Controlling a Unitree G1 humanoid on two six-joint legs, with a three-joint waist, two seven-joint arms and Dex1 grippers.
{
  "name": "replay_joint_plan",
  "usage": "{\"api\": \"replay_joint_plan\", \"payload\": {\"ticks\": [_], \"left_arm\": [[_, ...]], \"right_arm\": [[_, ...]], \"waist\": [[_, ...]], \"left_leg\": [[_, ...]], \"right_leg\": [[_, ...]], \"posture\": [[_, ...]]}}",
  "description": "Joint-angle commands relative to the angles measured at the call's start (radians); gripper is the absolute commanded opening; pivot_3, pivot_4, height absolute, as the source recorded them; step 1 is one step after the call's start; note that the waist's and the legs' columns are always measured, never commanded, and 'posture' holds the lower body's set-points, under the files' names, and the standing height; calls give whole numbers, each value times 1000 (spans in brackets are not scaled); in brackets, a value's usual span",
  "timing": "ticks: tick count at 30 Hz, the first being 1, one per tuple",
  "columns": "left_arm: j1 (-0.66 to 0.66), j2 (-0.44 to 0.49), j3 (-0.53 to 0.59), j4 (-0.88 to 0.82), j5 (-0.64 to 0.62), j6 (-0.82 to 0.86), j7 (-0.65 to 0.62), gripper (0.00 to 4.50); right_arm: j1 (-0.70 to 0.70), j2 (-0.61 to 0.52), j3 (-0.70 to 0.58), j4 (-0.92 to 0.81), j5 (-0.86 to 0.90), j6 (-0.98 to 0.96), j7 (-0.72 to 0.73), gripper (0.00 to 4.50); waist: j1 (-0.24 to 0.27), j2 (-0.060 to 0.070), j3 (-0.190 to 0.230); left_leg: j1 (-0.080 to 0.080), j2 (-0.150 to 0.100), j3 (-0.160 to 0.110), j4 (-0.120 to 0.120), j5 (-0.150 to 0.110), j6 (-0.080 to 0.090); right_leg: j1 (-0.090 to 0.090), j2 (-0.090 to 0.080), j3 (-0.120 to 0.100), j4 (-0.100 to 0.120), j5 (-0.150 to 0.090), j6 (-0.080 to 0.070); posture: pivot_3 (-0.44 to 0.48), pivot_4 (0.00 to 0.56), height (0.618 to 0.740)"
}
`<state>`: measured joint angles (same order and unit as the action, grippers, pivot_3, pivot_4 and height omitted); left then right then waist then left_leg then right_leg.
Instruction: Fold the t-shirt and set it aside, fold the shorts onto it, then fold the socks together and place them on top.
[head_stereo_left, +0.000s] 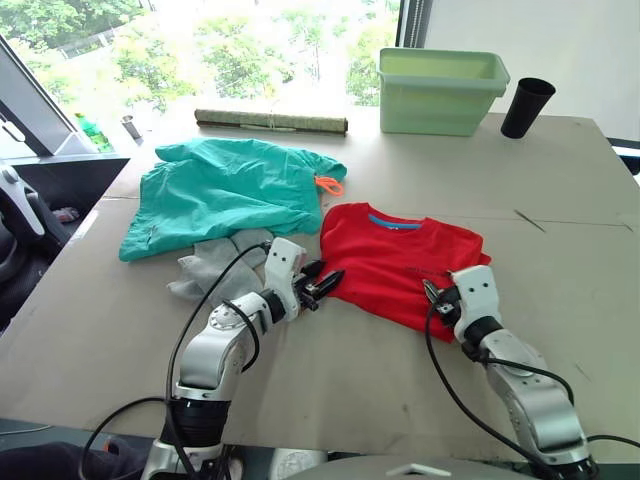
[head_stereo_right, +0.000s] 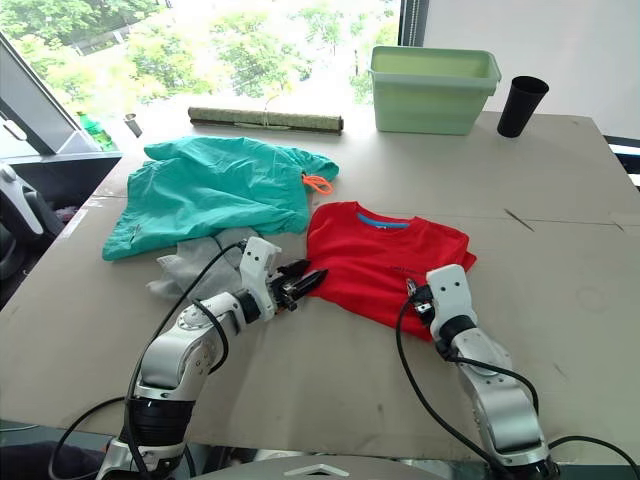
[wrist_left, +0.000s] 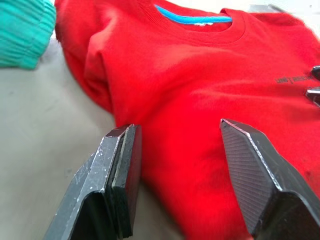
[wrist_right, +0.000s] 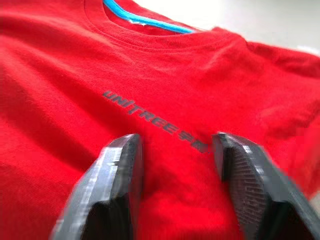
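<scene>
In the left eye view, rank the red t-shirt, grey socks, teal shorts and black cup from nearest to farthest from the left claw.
1. Red t-shirt: right at the left claw, whose open tips sit at its edge.
2. Grey socks: just to the claw's left.
3. Teal shorts: beyond the socks, farther back on the left.
4. Black cup: far back corner on the right.

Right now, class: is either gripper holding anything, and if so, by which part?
Nothing is held. The left gripper and right gripper both stand open at the near edge of the t-shirt, not closed on it.
</scene>
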<state>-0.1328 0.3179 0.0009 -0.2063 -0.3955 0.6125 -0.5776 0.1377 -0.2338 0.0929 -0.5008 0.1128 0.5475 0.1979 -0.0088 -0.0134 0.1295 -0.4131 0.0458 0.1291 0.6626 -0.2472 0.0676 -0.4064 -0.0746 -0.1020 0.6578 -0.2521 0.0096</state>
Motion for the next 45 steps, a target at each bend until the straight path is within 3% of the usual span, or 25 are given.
{"api": "replay_joint_plan", "payload": {"ticks": [1, 2, 3, 6, 10, 17, 20, 21, 24, 25, 29, 31, 36, 40, 45], "left_arm": [[-21, 41, 83, -84, -168, 49, -116, 3578], [-26, 62, 88, -97, -198, 70, -145, 3963], [-29, 95, 97, -116, -237, 98, -182, 4431], [-28, 230, 110, -173, -339, 168, -324, 4431], [4, 359, 106, -229, -376, 163, -436, 4431], [102, 426, 133, -271, -368, 110, -482, 4431], [131, 434, 149, -286, -368, 97, -478, 4431], [142, 434, 154, -290, -367, 89, -477, 4487], [167, 443, 163, -294, -360, 57, -492, 4500], [169, 447, 165, -296, -366, 56, -493, 4500], [182, 452, 157, -304, -359, 34, -500, 4500], [189, 446, 145, -316, -359, 28, -495, 4500], [144, 408, 79, -341, -370, 36, -477, 4500], [83, 375, 24, -341, -373, 43, -463, 4500], [15, 344, -34, -318, -359, 39, -468, 4500]], "right_arm": [[-38, -13, -135, -224, 171, 200, 36, 4226], [-51, -14, -167, -259, 213, 258, 37, 4500], [-72, -18, -201, -297, 256, 331, 34, 4500], [-180, -7, -322, -330, 320, 579, -31, 4500], [-281, 19, -368, -241, 292, 714, -107, 4500], [-353, 177, -343, -70, 277, 790, -175, 4500], [-340, 155, -254, -34, 264, 781, -150, 4500], [-329, 138, -211, -12, 254, 764, -136, 4257], [-284, 24, -49, 40, 190, 681, -99, 3312], [-271, -13, -18, 39, 176, 653, -84, 2714], [-232, -239, 18, -8, 127, 580, 6, 731], [-223, -390, -3, -45, 106, 550, 64, 72], [-190, -707, -150, -93, 110, 517, 236, 72], [-108, -921, -228, -2, 55, 394, 348, 72], [-58, -1041, -259, 250, -40, 172, 419, 72]], "waist": [[-2, 0, 1], [-3, 0, 1], [-3, 0, 2], [-6, 0, 2], [-3, 0, 2], [-5, 2, 3], [-7, 0, 3], [-9, 0, 2], [-14, -1, 2], [-15, -2, 1], [-10, -2, 1], [3, -2, 1], [34, 5, 6], [30, 2, 8], [22, 1, 10]], "left_leg": [[-2, 0, 0, 0, 0, 0], [-3, 0, 0, 0, 1, -1], [-3, 1, 0, 0, 2, -3], [-2, 1, 0, -2, 3, -4], [-2, 0, 1, -5, 4, -2], [-2, -1, 2, -11, 5, -2], [-2, -1, 2, -11, 6, -1], [-2, -1, 2, -11, 6, -2], [-1, -1, 2, -11, 4, -4], [-1, -1, 2, -11, 4, -5], [-1, 0, 2, -11, 4, -6], [-2, -1, 1, -12, 4, -6], [-4, -6, 1, -13, 2, -3], [-5, -7, 2, -12, 3, 4], [-4, -6, 1, -12, 4, 4]], "right_leg": [[-2, 0, 0, 0, 2, -2], [-3, 0, 0, 1, 2, -2], [-3, 0, 0, 1, 2, -2], [-4, 1, 0, 1, 2, -2], [-5, 1, 0, -1, 1, -4], [-5, 1, 1, -5, 1, -4], [-5, 1, 1, -5, 1, -4], [-5, 1, 1, -6, 1, -4], [-5, 1, 1, -6, 1, -3], [-5, 1, 1, -6, 1, -3], [-5, 2, 1, -7, 0, -2], [-5, 1, 0, -10, -1, -1], [-4, -4, -2, -14, 1, -3], [-4, -5, -2, -16, 1, -2], [-2, -2, -3, -16, 1, 4]], "posture": [[0, 150, 740], [0, 150, 740], [0, 150, 740], [0, 150, 740], [0, 150, 740], [0, 150, 740], [0, 150, 740], [0, 150, 740], [0, 150, 740], [0, 150, 740], [0, 150, 740], [0, 150, 740], [0, 150, 740], [0, 150, 740], [0, 150, 740]]}}
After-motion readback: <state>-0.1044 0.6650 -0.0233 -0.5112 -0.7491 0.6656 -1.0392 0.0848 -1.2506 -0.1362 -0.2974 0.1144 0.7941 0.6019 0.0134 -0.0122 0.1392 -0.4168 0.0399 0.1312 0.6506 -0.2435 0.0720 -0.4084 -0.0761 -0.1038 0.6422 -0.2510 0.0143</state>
